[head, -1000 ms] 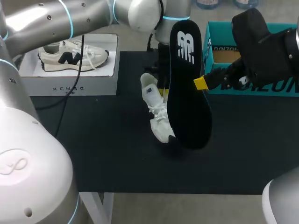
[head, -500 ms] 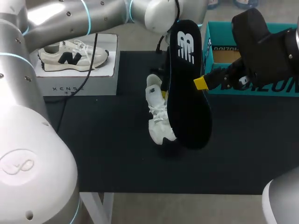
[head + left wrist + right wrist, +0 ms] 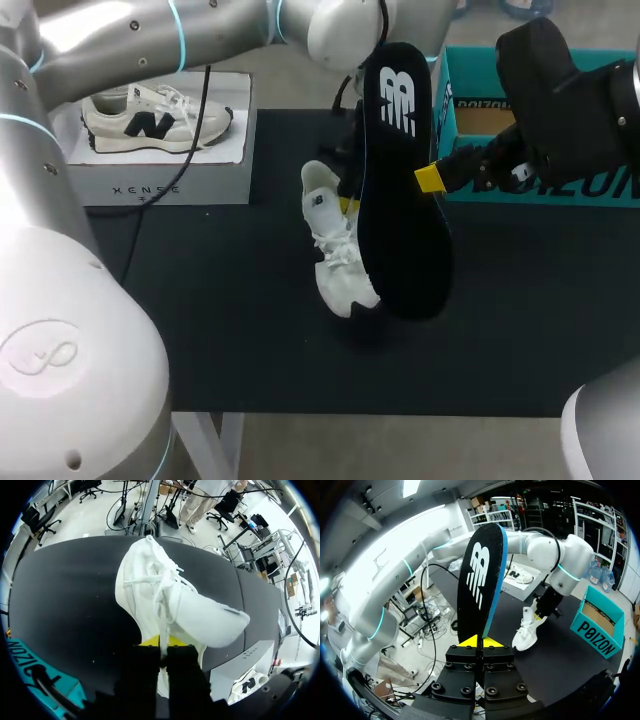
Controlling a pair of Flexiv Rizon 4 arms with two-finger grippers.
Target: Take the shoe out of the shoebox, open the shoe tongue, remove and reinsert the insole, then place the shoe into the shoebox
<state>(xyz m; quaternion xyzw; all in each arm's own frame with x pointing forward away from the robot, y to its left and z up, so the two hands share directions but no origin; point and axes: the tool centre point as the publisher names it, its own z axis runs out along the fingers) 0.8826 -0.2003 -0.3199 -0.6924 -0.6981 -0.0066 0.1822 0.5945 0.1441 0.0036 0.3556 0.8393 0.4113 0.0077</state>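
A white shoe (image 3: 335, 255) stands steeply tilted on the black table mat, toe down. My left gripper (image 3: 348, 203) is shut on its upper edge by the opening. In the left wrist view the shoe (image 3: 165, 595) hangs ahead of the left gripper (image 3: 161, 641), laces showing. My right gripper (image 3: 430, 178) is shut on the edge of a black insole (image 3: 400, 190), held upright just right of the shoe and hiding part of it. The right wrist view shows the insole (image 3: 480, 580) rising from the right gripper (image 3: 480, 641). The teal shoebox (image 3: 470, 75) stands open at the back right.
A grey box (image 3: 150, 175) with a second, cream and black shoe (image 3: 150, 120) on top sits at the back left. The teal shoebox (image 3: 600, 622) lies beyond the white shoe (image 3: 527, 627) in the right wrist view. Bare mat (image 3: 220, 310) spreads in front.
My left arm shifted the shoe: its heel swung right, then back left and slightly down. The right gripper and the insole stayed still.
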